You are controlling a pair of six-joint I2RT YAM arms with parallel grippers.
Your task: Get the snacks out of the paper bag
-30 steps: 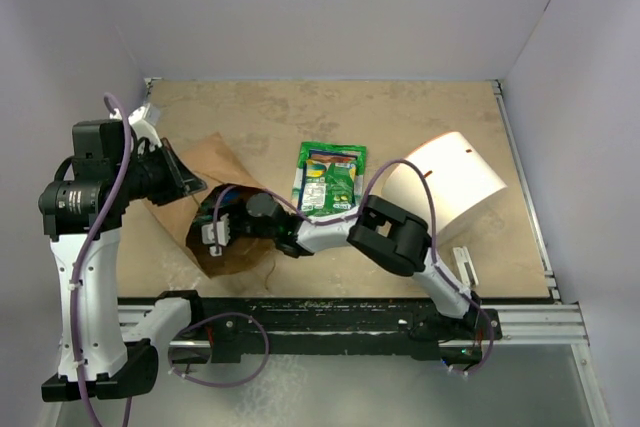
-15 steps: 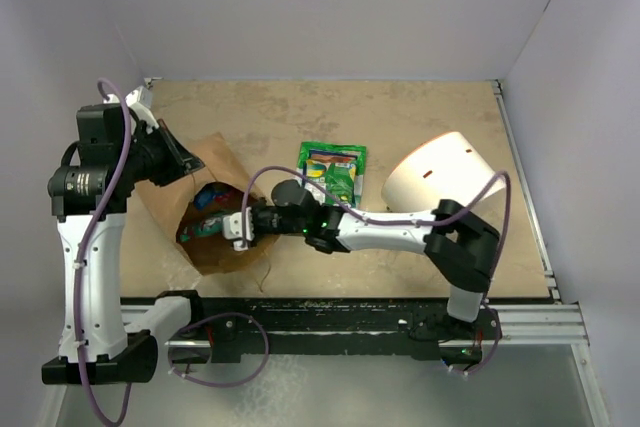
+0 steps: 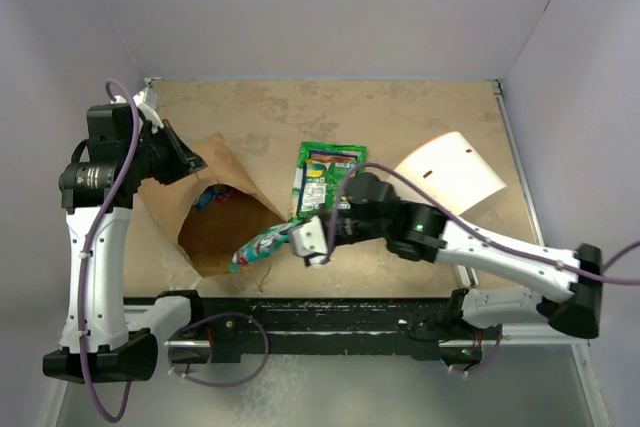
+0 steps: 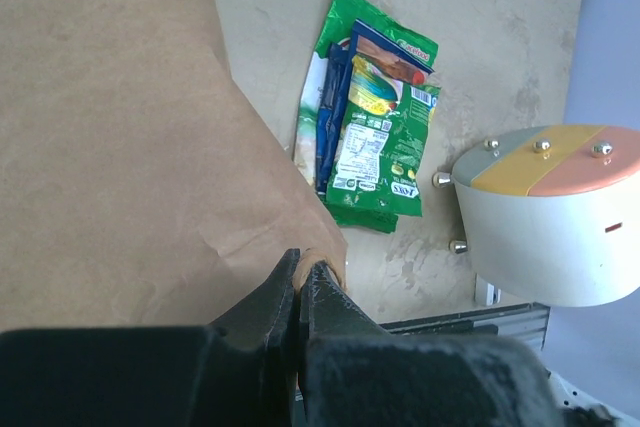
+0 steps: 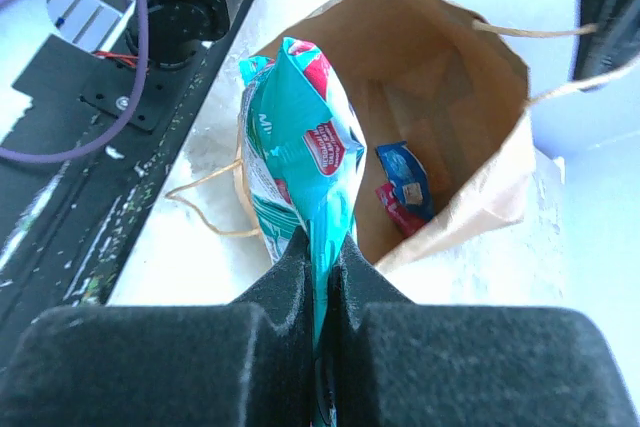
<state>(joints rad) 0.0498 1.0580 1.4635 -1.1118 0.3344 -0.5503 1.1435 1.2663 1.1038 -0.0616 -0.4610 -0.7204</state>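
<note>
Reading "FOX" in white at five o'clock on the green packet (image 4: 390, 162). Making out only "Mi" at nine o'clock on the teal packet (image 5: 300, 147), failing to read finer print.

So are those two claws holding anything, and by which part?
Yes: the right gripper pinches the teal snack packet by one end; the left gripper pinches the paper bag by a handle.

My left arm (image 3: 97, 267) and right arm (image 3: 505, 259) are white tubular links joined by black motor housings (image 3: 95, 175), each trailing a thin purple cable (image 3: 133, 137). Their bases (image 3: 100, 367) are black blocks. On both wrist views my fingers (image 5: 285, 277) are matte black, tapering wedges
</note>
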